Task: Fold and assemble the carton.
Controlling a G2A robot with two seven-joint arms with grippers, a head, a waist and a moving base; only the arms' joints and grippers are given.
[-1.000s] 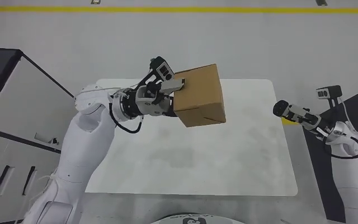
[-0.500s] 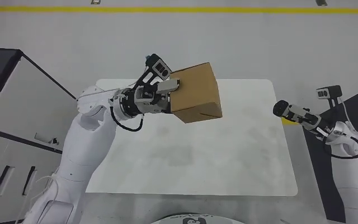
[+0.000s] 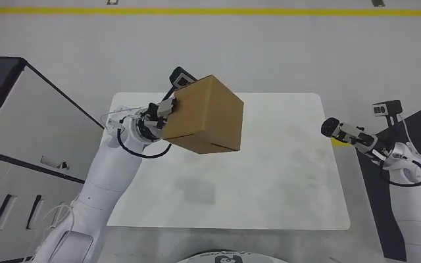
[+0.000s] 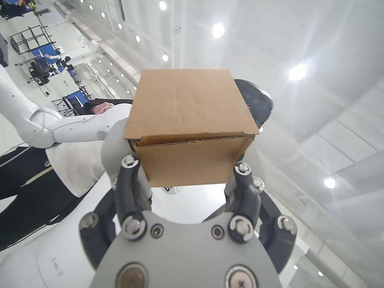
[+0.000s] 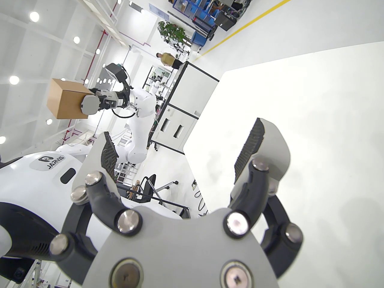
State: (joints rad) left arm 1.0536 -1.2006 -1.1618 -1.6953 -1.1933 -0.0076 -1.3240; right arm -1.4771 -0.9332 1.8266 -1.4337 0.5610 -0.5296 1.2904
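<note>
One brown carton [image 3: 204, 115] hangs in the air above the 10 o'clock part of the white table [image 3: 283, 184], pinched by the left tool [image 4: 186, 178], whose two fingers press on opposite walls at the end nearest the wrist. The right tool [image 5: 182, 133] sits well apart, just off the table's 3 o'clock edge, with its ribbed pads spread wide and nothing between them. The box looks fully formed: plain corrugated board, roughly cube-shaped and tilted, so that one corner points toward 1 o'clock in the top view. A closing seam with a small notch crosses the lower face. From the left wrist, one flap edge shows its fluting and an open gap along nearly its whole length, so that flap may not be fully seated. The step in hand appears to be turning the finished carton over for setting down. Done well, that likely calls for an even squeeze, firm enough to stop slipping yet light enough not to bow the thin walls. A slow wrist roll would suit, and a flat face should be brought square to the table before release.
</note>
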